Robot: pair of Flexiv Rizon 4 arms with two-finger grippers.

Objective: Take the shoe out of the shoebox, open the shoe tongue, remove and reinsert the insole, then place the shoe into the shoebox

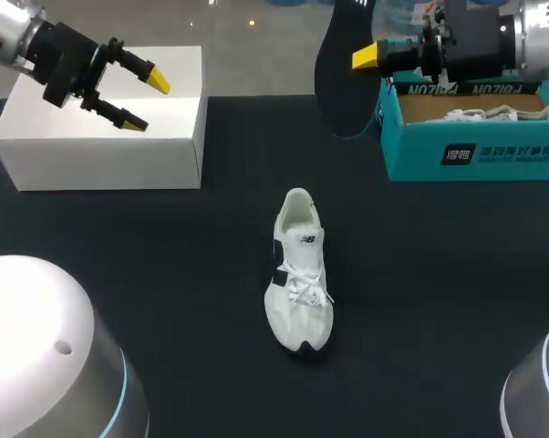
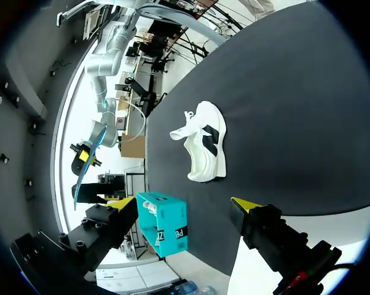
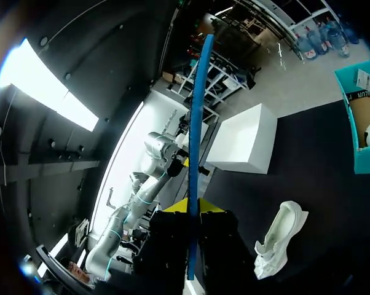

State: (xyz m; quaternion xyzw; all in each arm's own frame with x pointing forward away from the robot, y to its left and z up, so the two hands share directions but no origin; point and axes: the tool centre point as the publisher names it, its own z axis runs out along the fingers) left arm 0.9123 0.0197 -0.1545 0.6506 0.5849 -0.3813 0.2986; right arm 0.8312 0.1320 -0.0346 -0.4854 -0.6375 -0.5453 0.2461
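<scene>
Right gripper (image 3: 190,207) holds the dark insole (image 1: 343,78) up high, and the white shoe (image 1: 298,274) sits far from it on the black table (image 1: 165,274)

The shoe is in the middle of the table, well apart from both grippers. The right gripper is up in the air just beside the teal shoebox (image 1: 475,151). Its two fingers pinch the insole from both sides, and the insole sticks straight out past the yellow tips. The left gripper (image 1: 145,100) is above the white box (image 1: 101,137) with its fingers spread wide and nothing between them. The shoe stands on its sole with the laces up. Its long way runs from the far side of the table to the near side, with the toe pointing at the robot and the heel pointing away
</scene>
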